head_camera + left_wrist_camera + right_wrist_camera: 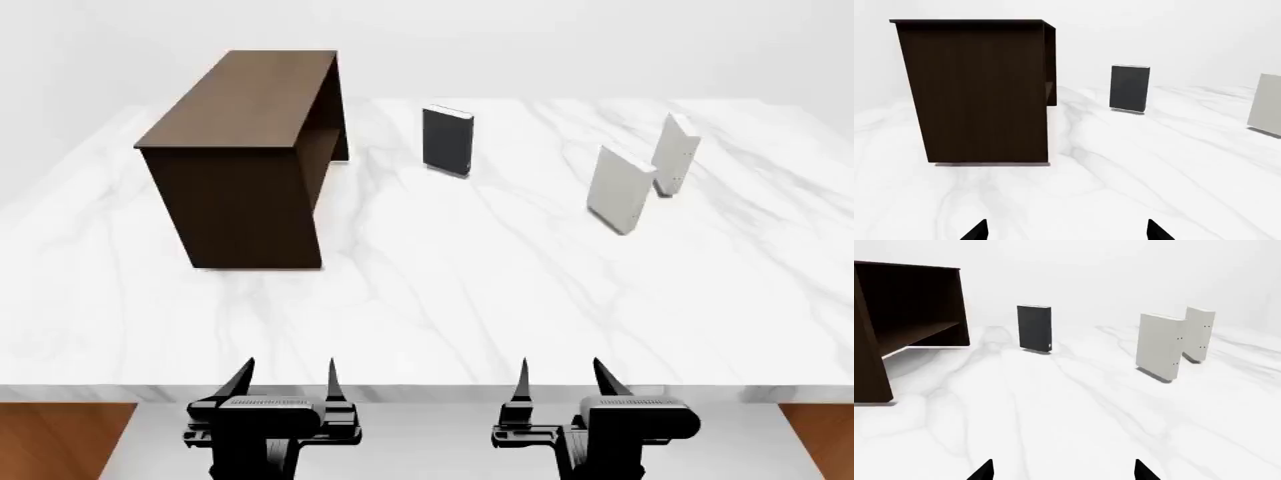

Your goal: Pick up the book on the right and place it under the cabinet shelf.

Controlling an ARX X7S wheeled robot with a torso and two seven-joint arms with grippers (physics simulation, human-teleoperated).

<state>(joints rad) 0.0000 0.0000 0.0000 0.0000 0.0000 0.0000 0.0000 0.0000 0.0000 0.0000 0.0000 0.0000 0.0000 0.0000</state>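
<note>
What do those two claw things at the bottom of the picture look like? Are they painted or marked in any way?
Both are plain black, with no markings or cables visible. The left end effector and right end effector each have a boxy, ribbed body from which two slim, pointed fingers rise like small blades. The wrist views show only the dark fingertips.

l wrist view: pale book (1269, 104) cut by edge — which one, can't tell; cabinet (894, 325) cropped in r wrist view.
</note>
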